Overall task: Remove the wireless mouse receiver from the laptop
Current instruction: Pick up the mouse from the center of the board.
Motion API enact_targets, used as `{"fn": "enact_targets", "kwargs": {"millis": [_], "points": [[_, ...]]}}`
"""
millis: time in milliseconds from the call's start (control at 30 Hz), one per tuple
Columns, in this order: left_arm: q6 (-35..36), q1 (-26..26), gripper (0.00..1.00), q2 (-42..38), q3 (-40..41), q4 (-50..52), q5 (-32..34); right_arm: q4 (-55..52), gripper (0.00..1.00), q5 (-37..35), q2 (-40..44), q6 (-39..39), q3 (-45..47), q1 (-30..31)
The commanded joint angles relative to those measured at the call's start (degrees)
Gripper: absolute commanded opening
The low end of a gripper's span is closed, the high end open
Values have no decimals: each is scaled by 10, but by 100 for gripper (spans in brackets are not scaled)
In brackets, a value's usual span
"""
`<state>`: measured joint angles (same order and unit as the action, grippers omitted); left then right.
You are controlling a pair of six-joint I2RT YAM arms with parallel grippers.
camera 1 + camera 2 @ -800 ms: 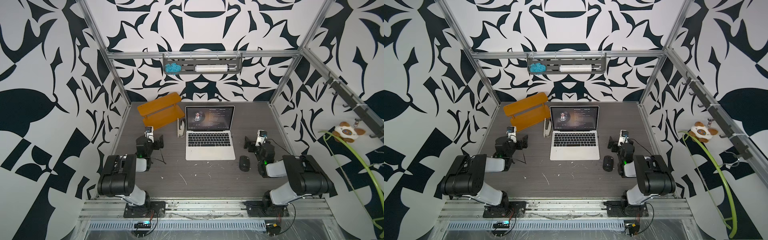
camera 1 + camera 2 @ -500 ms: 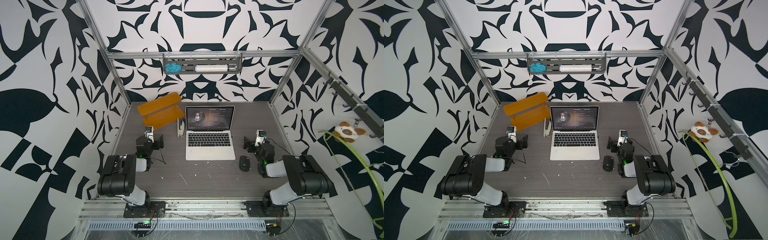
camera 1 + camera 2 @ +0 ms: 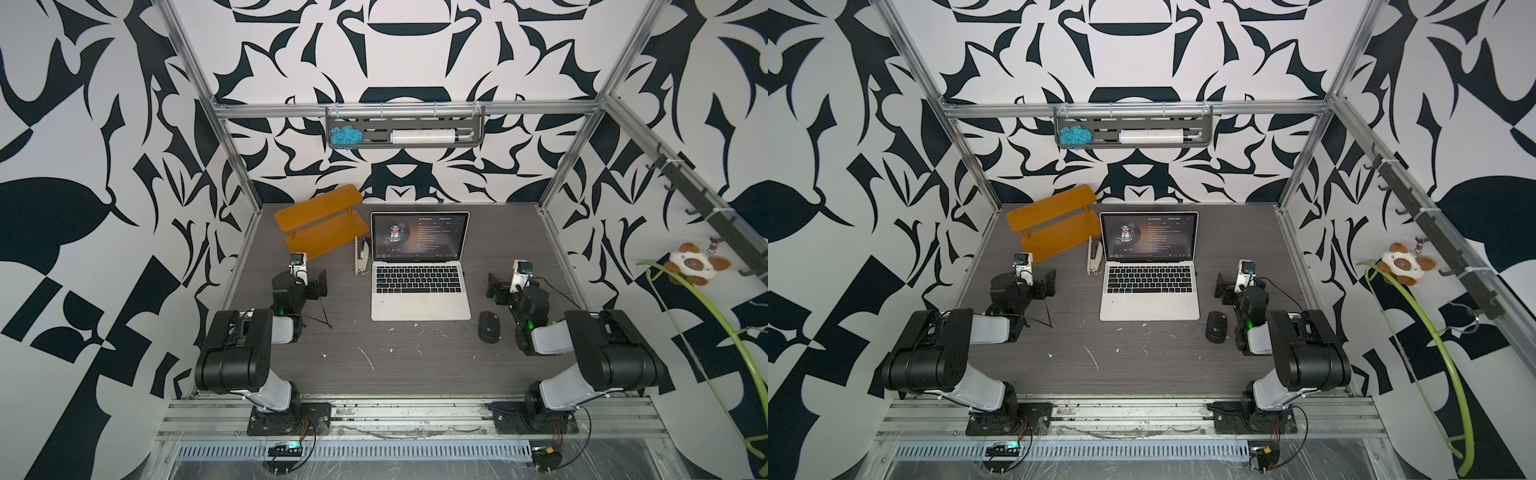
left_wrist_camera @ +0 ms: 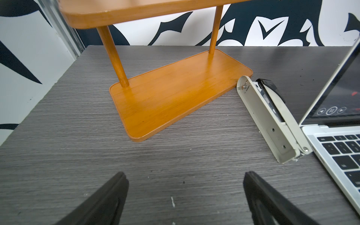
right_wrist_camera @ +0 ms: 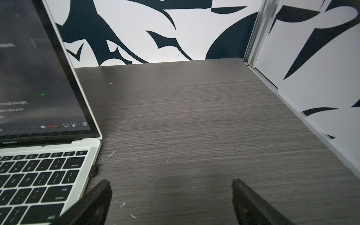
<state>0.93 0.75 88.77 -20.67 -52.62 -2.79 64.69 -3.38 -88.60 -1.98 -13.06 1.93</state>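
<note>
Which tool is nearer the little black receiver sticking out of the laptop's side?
Right. The right tool hangs open beside the edge of the laptop where the receiver is plugged in, just short of it. The left tool is across the laptop, by the stapler.

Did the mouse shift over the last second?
No. The mouse lies at the same spot off the front corner of the laptop in both top views.

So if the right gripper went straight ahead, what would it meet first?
Probably bare table, then the back wall; the open right gripper points alongside the laptop, not at it. Depth is unclear.
</note>
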Motion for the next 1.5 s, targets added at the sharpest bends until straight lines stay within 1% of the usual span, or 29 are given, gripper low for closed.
{"fn": "enact_targets", "kwargs": {"millis": [0,67,100,233,267,300,333,400,467,533,600,767,867,933,1000,1133,1267,1467], "points": [[2,1,99,-8,2,4,0,7,100,-24,13,-8,-9,3],[2,1,99,-9,2,4,0,0,100,-32,26,-12,-11,2],[2,1,99,-16,2,4,0,-24,100,-38,40,-13,-19,2],[2,1,99,-84,2,4,0,-196,100,-62,87,-39,-84,2],[2,1,99,-102,2,4,0,-249,100,-71,93,-56,-110,2],[2,1,99,-120,2,4,0,-304,100,-83,98,-92,-136,2],[2,1,99,-135,2,4,0,-358,100,-76,99,-118,-165,3],[2,1,99,-155,2,4,0,-460,99,-40,98,-142,-215,3],[2,1,99,-195,2,4,0,-532,95,-15,106,-179,-240,4],[2,1,99,-223,2,4,0,-602,95,-6,124,-207,-251,12],[2,1,99,-248,2,4,0,-668,95,-22,144,-223,-260,36],[2,1,99,-286,2,4,0,-835,94,-116,181,-286,-284,121],[2,1,99,-304,2,4,0,-906,94,-140,189,-324,-291,169],[2,1,99,-315,2,4,0,-936,94,-145,194,-342,-286,189],[2,1,99,-321,2,4,0,-940,93,-144,204,-356,-269,204],[2,1,99,-333,2,4,0,-952,85,-141,205,-378,-245,210],[2,1,99,-348,2,4,0,-952,81,-134,222,-393,-229,225],[2,1,99,-352,2,4,0,-940,78,-110,216,-401,-207,236]]}}
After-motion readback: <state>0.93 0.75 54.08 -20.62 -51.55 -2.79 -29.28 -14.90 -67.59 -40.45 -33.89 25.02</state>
